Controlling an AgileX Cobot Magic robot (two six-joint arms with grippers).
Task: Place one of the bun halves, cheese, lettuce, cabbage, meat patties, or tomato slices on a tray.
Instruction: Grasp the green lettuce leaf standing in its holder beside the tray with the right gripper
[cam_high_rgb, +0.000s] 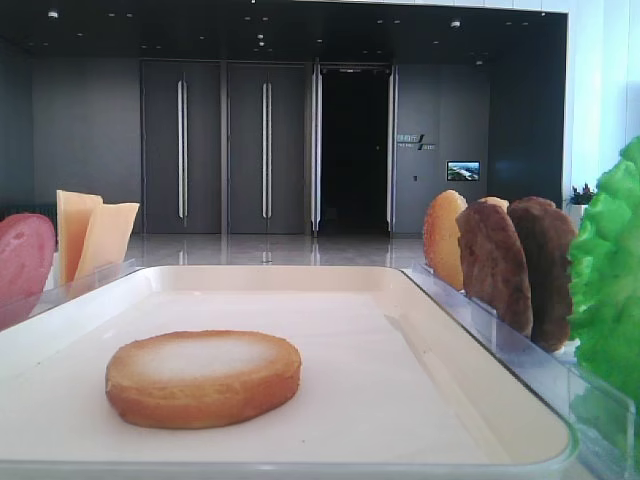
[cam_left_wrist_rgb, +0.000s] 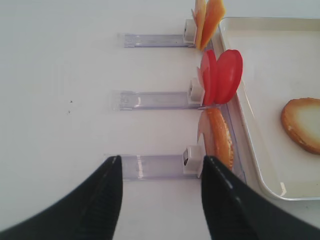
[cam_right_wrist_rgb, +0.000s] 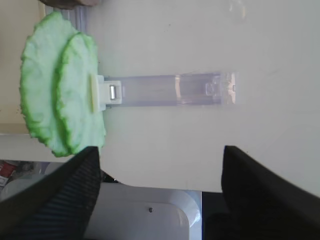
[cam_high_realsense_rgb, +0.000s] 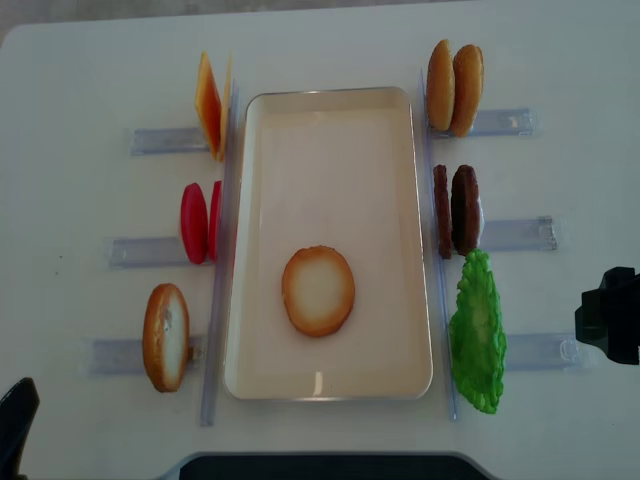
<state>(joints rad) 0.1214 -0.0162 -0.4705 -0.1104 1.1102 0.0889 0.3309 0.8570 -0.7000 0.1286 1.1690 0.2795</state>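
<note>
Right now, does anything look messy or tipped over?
Nothing stands out. One bun half lies flat, pale face up, on the tray. The cheese, tomato slices, meat patties and lettuce all stand upright in their clear holders beside the tray. Nothing looks spilled or broken.

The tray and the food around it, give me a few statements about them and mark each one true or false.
1. A bun half lies flat on the tray. True.
2. The lettuce lies on the tray. False: it stands in a holder right of it.
3. The meat patties stand on edge beside the tray. True.
4. The right claw grips lettuce. False: it is open and empty.
5. The tomato slices are stacked on the bun half. False: they stand left of the tray.
</note>
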